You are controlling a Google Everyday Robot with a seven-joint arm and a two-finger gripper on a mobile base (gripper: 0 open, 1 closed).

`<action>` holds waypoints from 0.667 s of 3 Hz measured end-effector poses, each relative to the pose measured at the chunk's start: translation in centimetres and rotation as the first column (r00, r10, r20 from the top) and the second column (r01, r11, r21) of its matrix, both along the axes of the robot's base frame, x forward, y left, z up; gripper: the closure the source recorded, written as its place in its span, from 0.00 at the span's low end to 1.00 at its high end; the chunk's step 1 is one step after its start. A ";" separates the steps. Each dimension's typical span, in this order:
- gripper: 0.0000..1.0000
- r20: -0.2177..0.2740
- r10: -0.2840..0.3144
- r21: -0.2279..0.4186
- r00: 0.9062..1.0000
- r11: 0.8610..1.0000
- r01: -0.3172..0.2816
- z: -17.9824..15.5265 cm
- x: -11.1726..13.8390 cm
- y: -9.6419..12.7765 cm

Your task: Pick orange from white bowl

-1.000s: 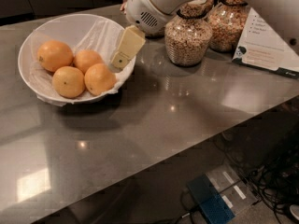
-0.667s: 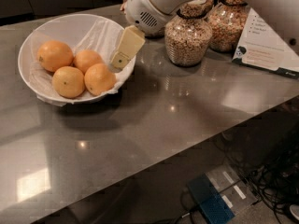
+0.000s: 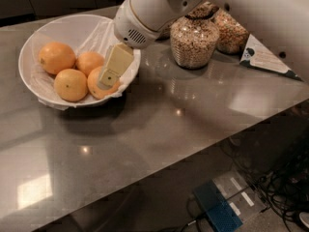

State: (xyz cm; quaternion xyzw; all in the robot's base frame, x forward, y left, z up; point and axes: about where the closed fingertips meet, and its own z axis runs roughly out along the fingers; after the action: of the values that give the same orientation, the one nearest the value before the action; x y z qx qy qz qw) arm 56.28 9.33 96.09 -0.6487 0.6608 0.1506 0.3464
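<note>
The white bowl (image 3: 30, 46), lined with crinkled white paper, stands at the back left of the grey table. It holds several yellow-orange oranges: one at the back left (image 3: 57, 57), one at the back middle (image 3: 88, 62), one at the front (image 3: 71, 84) and one at the front right (image 3: 94, 86). My gripper (image 3: 108, 77), cream-coloured under a white wrist, reaches down into the bowl's right side. Its tip lies over the front right orange and hides part of it.
Two glass jars of cereal (image 3: 194, 40) (image 3: 231, 30) stand right of the bowl, behind my arm. A printed card (image 3: 263, 59) lies at the right edge. The table's front edge runs diagonally; below it are a blue box (image 3: 217, 209) and cables on the floor.
My gripper has moved down and left from the bowl's right rim into the bowl, onto the front right orange. The oranges have not moved.
</note>
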 end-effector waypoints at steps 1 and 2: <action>0.10 0.000 0.000 0.000 1.000 1.000 0.000 0.0 0.0 0.0; 0.28 0.000 0.000 0.000 1.000 1.000 0.000 0.0 0.0 0.0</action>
State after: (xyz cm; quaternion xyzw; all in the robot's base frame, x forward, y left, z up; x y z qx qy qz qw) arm 56.28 9.33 96.09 -0.6487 0.6607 0.1506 0.3464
